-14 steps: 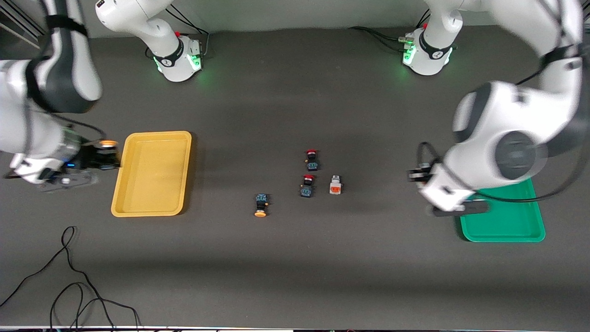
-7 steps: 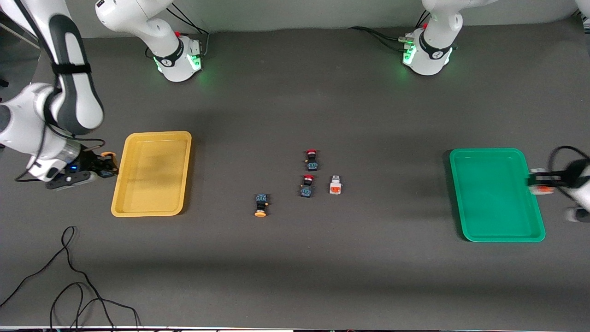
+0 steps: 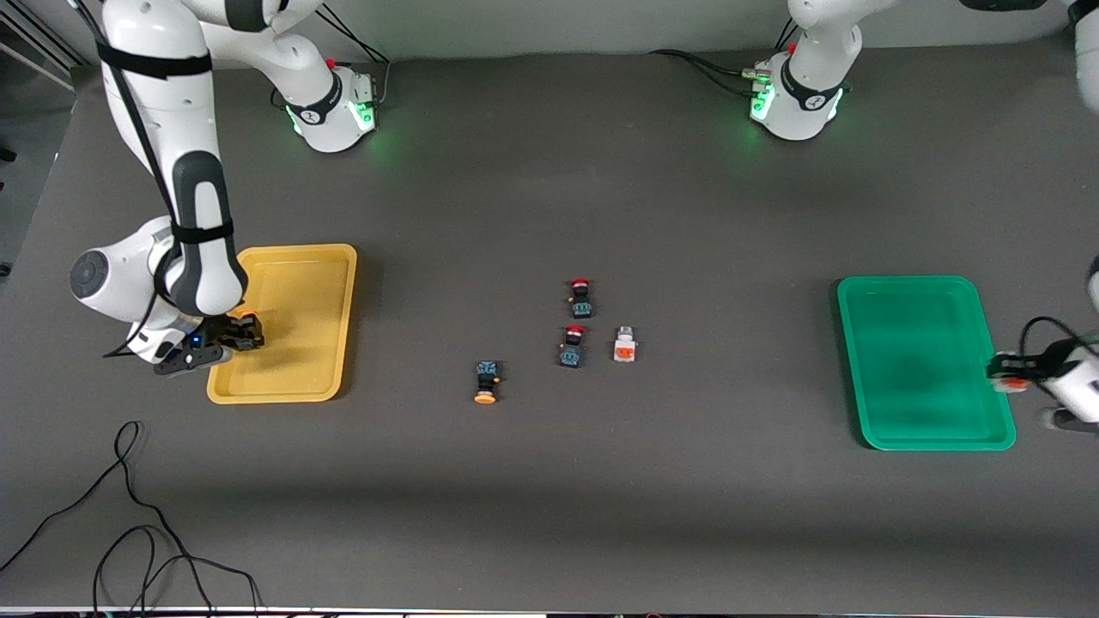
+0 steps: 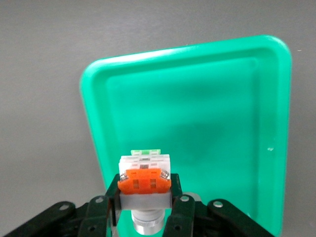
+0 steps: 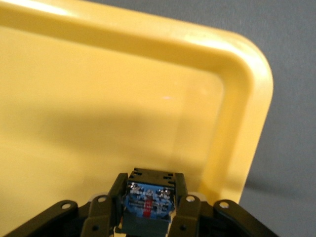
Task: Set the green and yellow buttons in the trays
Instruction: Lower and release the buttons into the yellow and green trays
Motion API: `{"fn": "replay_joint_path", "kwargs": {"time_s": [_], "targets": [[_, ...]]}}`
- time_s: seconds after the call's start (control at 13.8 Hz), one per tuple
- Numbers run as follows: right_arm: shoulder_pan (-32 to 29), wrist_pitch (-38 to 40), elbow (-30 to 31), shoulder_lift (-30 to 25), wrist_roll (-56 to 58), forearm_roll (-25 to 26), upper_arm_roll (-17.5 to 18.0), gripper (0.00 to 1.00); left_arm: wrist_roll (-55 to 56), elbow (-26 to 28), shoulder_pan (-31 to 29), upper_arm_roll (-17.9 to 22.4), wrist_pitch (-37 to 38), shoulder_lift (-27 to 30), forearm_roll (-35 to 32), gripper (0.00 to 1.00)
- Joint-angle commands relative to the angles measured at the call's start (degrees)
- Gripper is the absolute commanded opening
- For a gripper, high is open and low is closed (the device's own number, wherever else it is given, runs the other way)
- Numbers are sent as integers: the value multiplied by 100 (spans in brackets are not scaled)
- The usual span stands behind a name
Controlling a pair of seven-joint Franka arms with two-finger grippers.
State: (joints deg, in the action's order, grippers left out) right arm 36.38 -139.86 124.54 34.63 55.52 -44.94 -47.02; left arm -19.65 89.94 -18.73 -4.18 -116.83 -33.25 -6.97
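We note a dark grey matte table (image 3: 549, 515) filling nearly the whole front view, its surface evenly lit from above with soft, diffuse shadows. Along the top edge we see a strip of pale wall (image 3: 558, 26). At the top corner toward the right arm's end, a bit of grey floor (image 3: 26, 112) shows past the table edge. Black cables (image 3: 129, 532) loop loosely on the table at the corner nearest the camera, toward the right arm's end. More black cables (image 3: 704, 69) run along the table near the wall.
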Motion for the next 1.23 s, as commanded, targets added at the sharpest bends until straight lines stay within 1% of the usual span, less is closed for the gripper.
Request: {"fn": "replay_joint_path", "kwargs": {"time_s": [0.0,0.07,0.14,0.22,0.29,0.36,0.51,0.58,0.65,0.72,0.87,0.94,1.01,1.16], "targets": [[18,317,-298,-97,82,-129,-79,100,-22,243,-42,-12,-830,-399,-304,0],[27,475,-351,-132,73,-76,-105,100,-22,261,-112,-12,-1051,-532,-314,0],[35,616,-482,-202,-5,142,-140,100,-65,322,-130,-12,-1131,-559,-314,0],[35,913,-753,-281,-389,657,-176,100,-83,375,-157,-12,-1123,-551,-314,0],[35,1369,-1121,-342,-828,1115,-254,100,-83,428,-166,-12,-1123,-542,-314,0],[35,1948,-1629,-352,-1224,1528,-281,100,-83,489,-209,-12,-1149,-542,-314,0],[44,3003,-2597,-352,-1998,2057,-264,100,-83,516,-236,-12,-1132,-551,-314,0],[105,3339,-2975,-361,-2184,2121,-255,100,-75,507,-210,-12,-1080,-533,-314,0],[245,3551,-3232,-343,-2430,2121,-264,100,-83,516,-201,-12,-1053,-507,-314,71],[412,3649,-3373,-343,-2763,2121,-255,100,-92,516,-236,-12,-1035,-481,-314,99],[973,3632,-3462,-291,-3622,2078,-229,100,-92,516,-201,-12,-878,-341,-314,99],[1237,3615,-3628,-229,-4236,2043,-203,100,-92,499,-183,-30,-607,-166,-314,99],[1422,3580,-3821,-98,-4947,2034,-28,100,-83,481,-140,-56,-248,88,-305,99],[1477,3571,-4295,139,-6056,2033,507,100,-83,385,-78,-187,560,624,-287,98]]}}
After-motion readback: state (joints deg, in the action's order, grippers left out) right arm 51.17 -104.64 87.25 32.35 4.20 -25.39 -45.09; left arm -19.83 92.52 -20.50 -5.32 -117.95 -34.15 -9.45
